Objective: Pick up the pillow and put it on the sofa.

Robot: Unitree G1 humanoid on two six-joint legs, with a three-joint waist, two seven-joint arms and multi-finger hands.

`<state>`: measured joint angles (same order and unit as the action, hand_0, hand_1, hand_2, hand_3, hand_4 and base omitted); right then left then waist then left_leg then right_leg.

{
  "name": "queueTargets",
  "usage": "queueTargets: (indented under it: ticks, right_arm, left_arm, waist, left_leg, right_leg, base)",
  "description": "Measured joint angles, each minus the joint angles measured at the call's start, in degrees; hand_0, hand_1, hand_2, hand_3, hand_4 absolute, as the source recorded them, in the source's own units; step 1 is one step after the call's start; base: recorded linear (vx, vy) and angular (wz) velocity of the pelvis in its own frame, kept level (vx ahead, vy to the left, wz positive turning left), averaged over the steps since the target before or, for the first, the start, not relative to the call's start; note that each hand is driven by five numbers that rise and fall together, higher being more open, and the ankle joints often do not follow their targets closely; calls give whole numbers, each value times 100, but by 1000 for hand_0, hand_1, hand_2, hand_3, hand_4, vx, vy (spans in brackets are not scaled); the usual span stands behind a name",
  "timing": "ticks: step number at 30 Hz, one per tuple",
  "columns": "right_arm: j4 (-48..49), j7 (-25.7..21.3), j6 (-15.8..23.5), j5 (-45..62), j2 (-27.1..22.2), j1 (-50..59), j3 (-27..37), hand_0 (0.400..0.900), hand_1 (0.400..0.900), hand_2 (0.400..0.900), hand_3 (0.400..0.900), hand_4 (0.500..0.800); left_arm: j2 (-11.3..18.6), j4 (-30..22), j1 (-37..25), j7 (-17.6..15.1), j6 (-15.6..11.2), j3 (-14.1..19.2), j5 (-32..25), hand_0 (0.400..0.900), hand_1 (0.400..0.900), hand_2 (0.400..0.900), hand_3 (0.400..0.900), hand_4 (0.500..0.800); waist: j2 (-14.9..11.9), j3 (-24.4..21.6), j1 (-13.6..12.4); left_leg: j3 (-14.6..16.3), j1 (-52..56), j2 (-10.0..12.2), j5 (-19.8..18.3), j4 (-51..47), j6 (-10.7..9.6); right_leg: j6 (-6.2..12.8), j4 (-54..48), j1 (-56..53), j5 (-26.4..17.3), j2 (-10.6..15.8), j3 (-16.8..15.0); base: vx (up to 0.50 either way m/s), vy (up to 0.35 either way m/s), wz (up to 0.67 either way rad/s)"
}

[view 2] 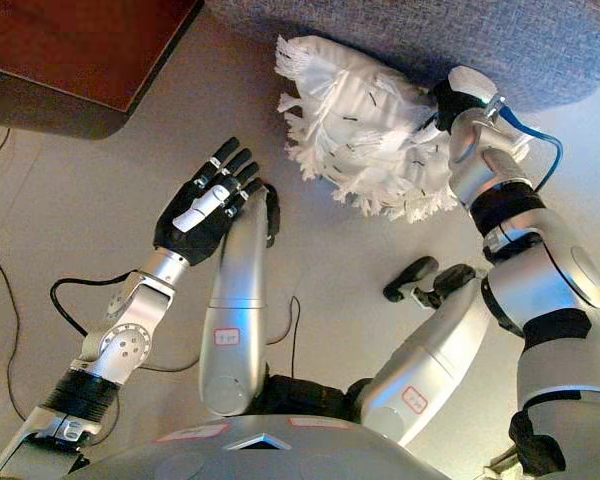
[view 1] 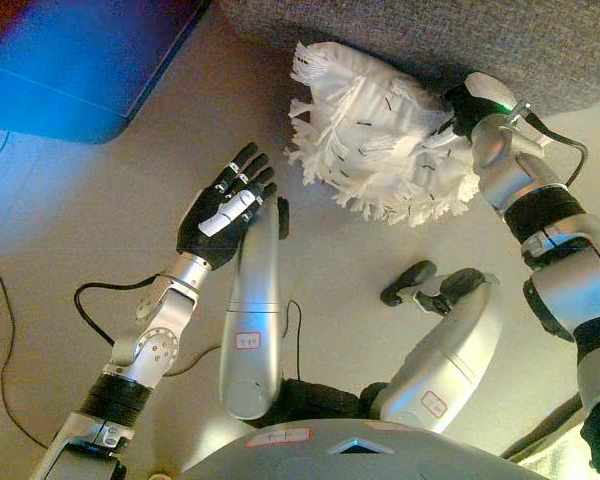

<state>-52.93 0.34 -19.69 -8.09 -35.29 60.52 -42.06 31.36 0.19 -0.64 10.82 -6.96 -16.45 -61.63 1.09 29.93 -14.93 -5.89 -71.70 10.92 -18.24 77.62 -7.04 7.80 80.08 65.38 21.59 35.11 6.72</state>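
Observation:
A white fringed pillow (view 1: 380,135) lies on the floor against the base of the grey sofa (view 1: 460,40) at the top. My right hand (view 1: 460,105) is at the pillow's right side, and its fingers are hidden behind the pillow. My left hand (view 1: 225,205) is open with straight fingers, held over the floor to the left of the pillow and apart from it. The pillow also shows in the right eye view (view 2: 365,125).
A dark wooden piece of furniture (view 2: 70,55) stands at the upper left. The beige floor (view 1: 100,210) spreads between it and the sofa.

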Motion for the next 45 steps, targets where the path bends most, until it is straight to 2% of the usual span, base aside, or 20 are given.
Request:
queueTargets:
  ticks: [15, 19, 24, 27, 30, 32, 38, 40, 45]
  right_arm:
    - [-105, -149, 103, 979, 482, -335, 247, 400, 400, 400, 400, 500]
    - [22, -301, 259, 1077, 502, -607, 454, 400, 400, 400, 400, 500]
    - [856, -508, 326, 988, 455, -1114, 661, 400, 400, 400, 400, 500]
    - [1362, -591, 421, 791, 399, -1472, 887, 400, 400, 400, 400, 500]
    - [1855, -640, 477, 522, 180, -1786, 931, 400, 400, 400, 400, 500]
    - [2291, -667, 541, 415, 15, -2060, 985, 400, 400, 400, 400, 500]
    - [3175, -834, 762, 157, -292, -2822, 1168, 400, 400, 400, 400, 500]
    - [3519, -852, 857, 102, -396, -3124, 1275, 400, 400, 400, 400, 500]
    - [4439, -864, 1047, 37, -471, -3657, 1706, 400, 400, 400, 400, 500]
  left_arm:
    - [-172, 8, -25, -298, 3, -83, 5, 900, 900, 900, 900, 800]
    - [-233, 10, -24, -703, 0, -111, 73, 900, 900, 900, 900, 800]
    - [-415, 213, 64, -1363, -15, 23, 76, 900, 900, 900, 900, 800]
    - [-507, 242, 363, -1691, -13, 255, 71, 900, 900, 900, 900, 800]
    - [-740, 453, 447, -2009, -38, 479, 74, 900, 900, 900, 900, 800]
    - [-765, 462, 497, -2165, -85, 514, 120, 900, 900, 900, 900, 800]
    - [-903, 483, 470, -2512, -168, 673, 472, 900, 900, 900, 900, 800]
    - [-885, 488, 436, -2637, -176, 709, 582, 900, 900, 900, 900, 800]
    - [-884, 535, 211, -3076, -24, 900, 753, 900, 900, 900, 900, 800]
  waist:
    - [88, 2, 4]
    - [100, 1, 28]
    - [97, 3, 66]
    - [84, 7, 75]
    - [52, 9, 68]
    - [-14, 6, 39]
    - [-280, 5, 81]
    - [-319, -3, 84]
    - [-573, -30, 361]
  left_leg:
    - [-29, 116, -6, -16, 136, -4]
    - [-11, 287, 34, -14, 18, 6]
    - [64, 578, 185, 35, -403, 29]
    - [165, 986, 284, 114, -927, 4]
    - [295, 1600, 352, 340, -1756, -7]
    - [434, 2110, 380, 506, -2345, -20]
    - [965, 3903, 286, 1007, -4080, 11]
    - [1012, 4399, 289, 1081, -4475, -23]
    - [1069, 4899, 379, 1103, -4808, -57]
  right_leg:
    - [6, 153, -128, 44, 55, -31]
    - [6, 21, -348, 43, 44, 49]
    - [-9, -452, -762, -11, -86, 332]
    - [37, -1067, -1232, -175, -253, 590]
    - [115, -2034, -1934, -512, -490, 877]
    - [179, -2762, -2479, -784, -656, 1061]
    - [306, -4839, -4188, -1577, -970, 1476]
    - [323, -5419, -4743, -1793, -1120, 1581]
    - [309, -6163, -5425, -2081, -1360, 1790]
  base:
    - [1, -1, 0]
    - [-9, -27, -7]
    - [-33, -31, -13]
    - [-32, -31, -20]
    - [-32, -41, -18]
    - [-60, -21, -14]
    - [11, -10, -18]
    - [26, -16, -15]
    - [99, -11, -15]
